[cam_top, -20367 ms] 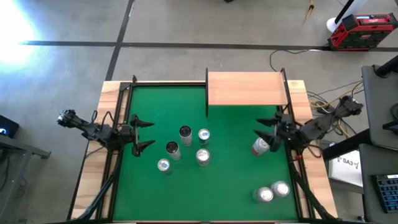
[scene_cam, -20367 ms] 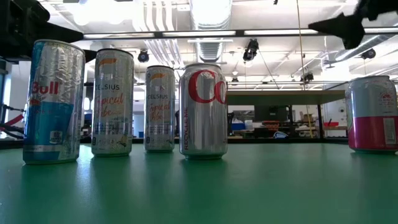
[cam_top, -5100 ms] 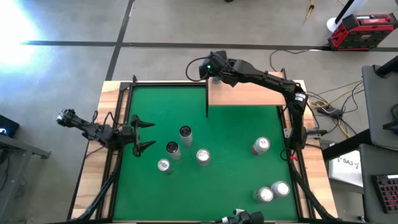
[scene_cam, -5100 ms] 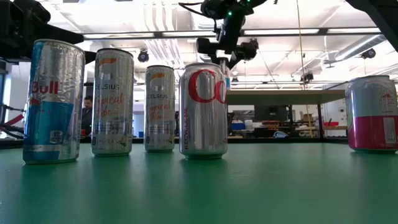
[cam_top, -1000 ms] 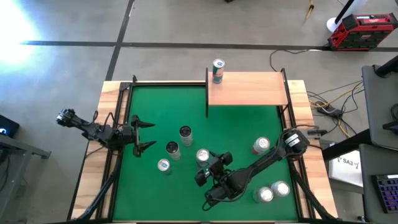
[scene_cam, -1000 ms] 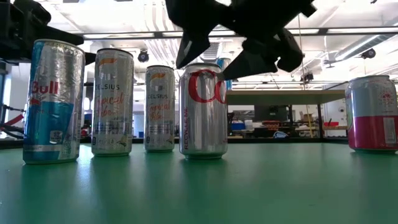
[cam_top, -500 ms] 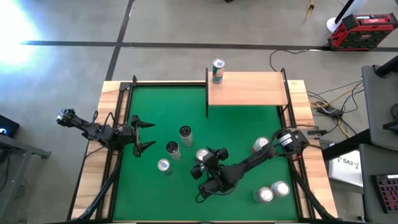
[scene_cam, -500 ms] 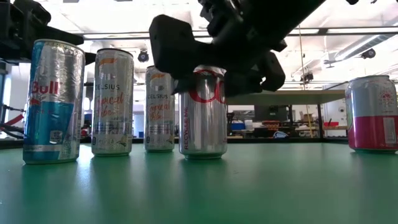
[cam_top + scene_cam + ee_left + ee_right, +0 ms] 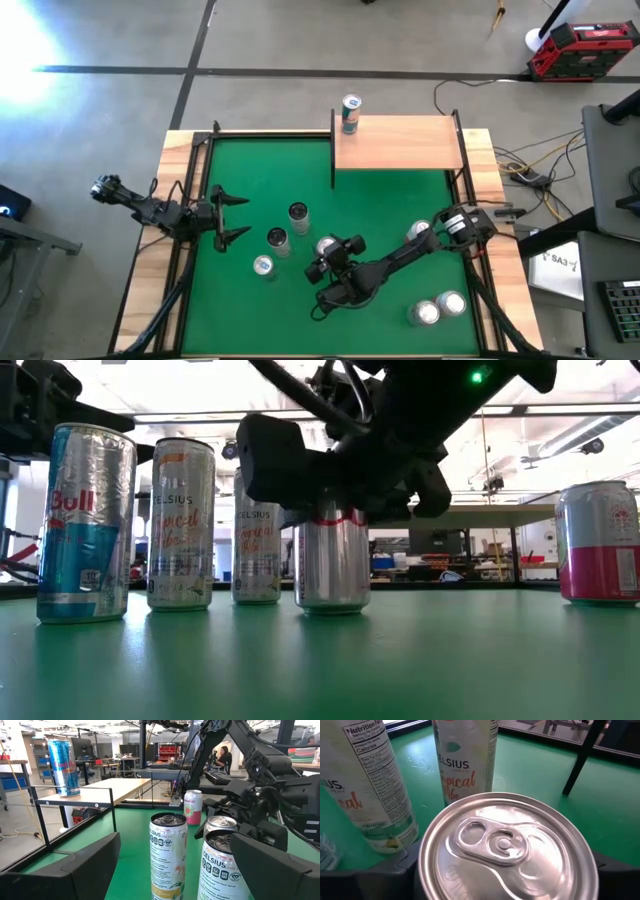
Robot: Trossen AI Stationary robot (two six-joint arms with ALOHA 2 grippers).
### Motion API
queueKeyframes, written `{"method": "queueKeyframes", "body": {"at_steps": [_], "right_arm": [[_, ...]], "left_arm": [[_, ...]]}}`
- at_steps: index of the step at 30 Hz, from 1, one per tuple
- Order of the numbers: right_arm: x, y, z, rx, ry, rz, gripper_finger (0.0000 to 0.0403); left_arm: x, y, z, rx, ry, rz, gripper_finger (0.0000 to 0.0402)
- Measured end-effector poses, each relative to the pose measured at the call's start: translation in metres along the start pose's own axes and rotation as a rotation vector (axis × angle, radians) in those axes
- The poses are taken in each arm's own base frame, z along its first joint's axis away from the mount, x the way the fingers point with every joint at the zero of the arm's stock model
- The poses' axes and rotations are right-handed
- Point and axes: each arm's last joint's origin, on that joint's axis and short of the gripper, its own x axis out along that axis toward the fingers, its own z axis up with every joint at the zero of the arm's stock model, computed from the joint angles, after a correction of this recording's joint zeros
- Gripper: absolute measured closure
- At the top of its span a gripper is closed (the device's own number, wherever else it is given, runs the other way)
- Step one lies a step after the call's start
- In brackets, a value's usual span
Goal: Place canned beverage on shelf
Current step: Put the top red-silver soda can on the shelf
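Note:
A silver can with red lettering [image 9: 332, 565] stands upright on the green table, its top [image 9: 505, 845] filling the right wrist view. My right gripper [image 9: 330, 255] is shut on it near the table's middle. The shelf [image 9: 400, 142], a pale-wood board on black posts, stands at the far edge. A blue can [image 9: 350, 112] stands on the shelf's far left corner. My left gripper [image 9: 228, 215] waits open at the table's left side, touching nothing. My right gripper pinches the silver can's upper wall [image 9: 330, 520] just under the rim, with one dark finger [image 9: 400, 867] on either side. The fingers come from the table's near side, slanting a little downward. The can stands upright with its base on the felt.
Two tall pale cans [image 9: 298, 214] [image 9: 277, 239] and a blue-and-silver can [image 9: 263, 266] stand close to the left of the held can. A pink can [image 9: 418, 232] stands to the right. Two more cans [image 9: 440, 308] stand near the right front corner.
My right gripper has moved to the left and down to the silver can. Its fingers have come down on either side of the can's upper part and closed in on it. The can still stands on the table.

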Motion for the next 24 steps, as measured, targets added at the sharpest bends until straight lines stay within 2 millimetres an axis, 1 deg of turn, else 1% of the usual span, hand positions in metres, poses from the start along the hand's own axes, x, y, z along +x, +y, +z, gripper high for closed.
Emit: {"method": "queueKeyframes", "body": {"at_steps": [3,5,7,10,15,19,21,22,24], "right_arm": [[-0.003,-0.001,0.006,0.006,0.002,0.006,0.012],[-0.009,-0.001,0.015,-0.005,-0.01,0.001,0.012],[-0.017,-0.001,0.028,-0.019,-0.023,-0.005,0.012],[-0.032,-0.006,0.052,-0.027,-0.034,-0.027,0.012],[-0.052,-0.025,0.087,0.046,0.018,-0.116,0.012],[-0.065,-0.042,0.111,0.126,0.007,-0.207,0.012],[-0.067,-0.045,0.119,0.179,0.002,-0.203,0.012],[-0.069,-0.05,0.125,0.2,0.005,-0.197,0.0117],[-0.067,-0.06,0.133,0.176,0.02,-0.217,0.0108]], "left_arm": [[0.0,0.0,0.0,0.0,0.0,0.0,0.0041],[0.0,0.0,0.0,0.0,0.0,0.0,0.0041],[0.0,0.0,0.0,0.0,0.0,0.0,0.0041],[0.0,0.0,0.0,0.0,0.0,0.0,0.0041],[0.0,0.0,0.0,0.001,0.001,0.0,0.0041],[0.0,0.0,0.0,0.0,0.001,0.0,0.0041],[0.0,0.0,0.0,0.0,0.0,0.0,0.0041],[0.0,0.0,0.0,0.0,0.001,0.0,0.0041],[0.0,0.0,0.0,0.001,0.002,0.0,0.0041]]}}
